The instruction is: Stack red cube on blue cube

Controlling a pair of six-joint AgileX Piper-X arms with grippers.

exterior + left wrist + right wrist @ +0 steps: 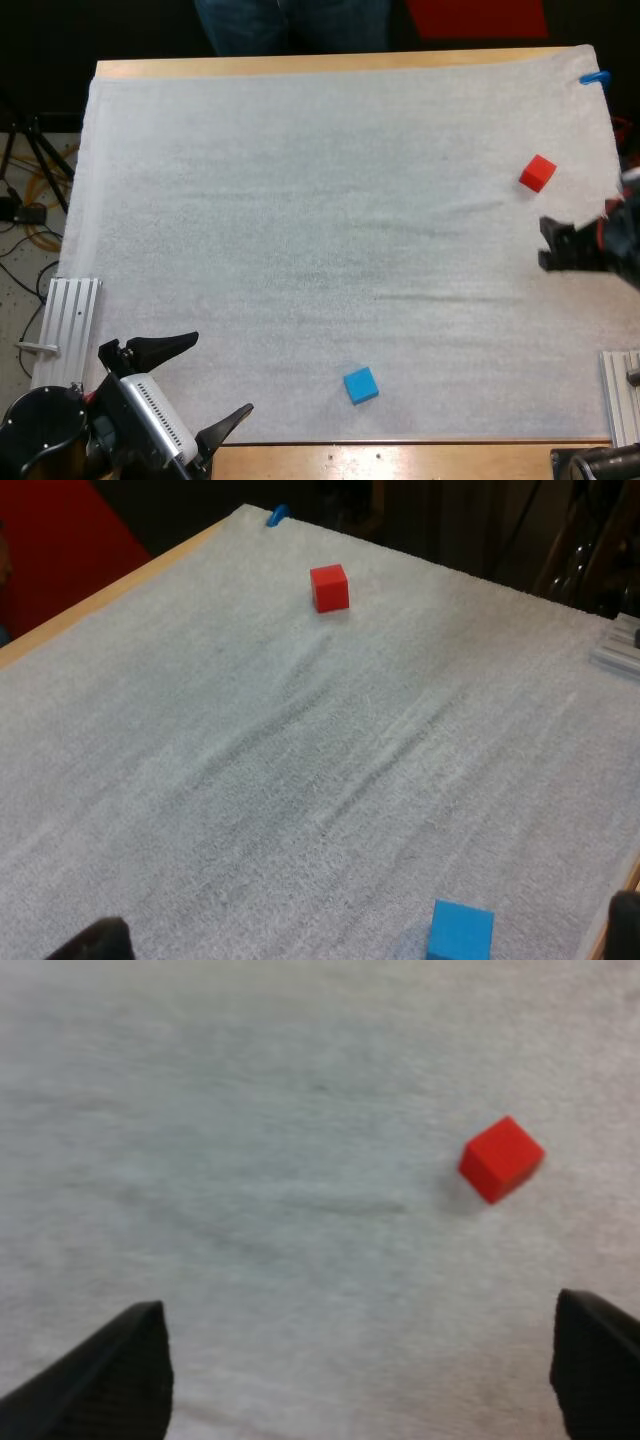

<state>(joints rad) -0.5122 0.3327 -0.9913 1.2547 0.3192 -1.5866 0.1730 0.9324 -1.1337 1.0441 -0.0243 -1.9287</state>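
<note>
The red cube (537, 172) sits on the white mat (300, 200) toward the far right. It is well apart from the blue cube (361, 385), which rests close to the mat's near edge. The right claw (544, 243) hovers near the red cube, and its arm is cut off at the edge of the high view. In its own wrist view its fingers (110, 1380) stand wide apart and grip nothing, with the red cube (501, 1158) lying ahead of them. The left claw (222, 373) is spread open at the mat's near left corner, with the blue cube to its right. In the left wrist view dark fingertips (95, 942) barely show, and the blue cube (461, 930) is partly cut off. A person's legs (290, 25) stand beyond the wooden tabletop (300, 66), with the upper body out of sight.
</note>
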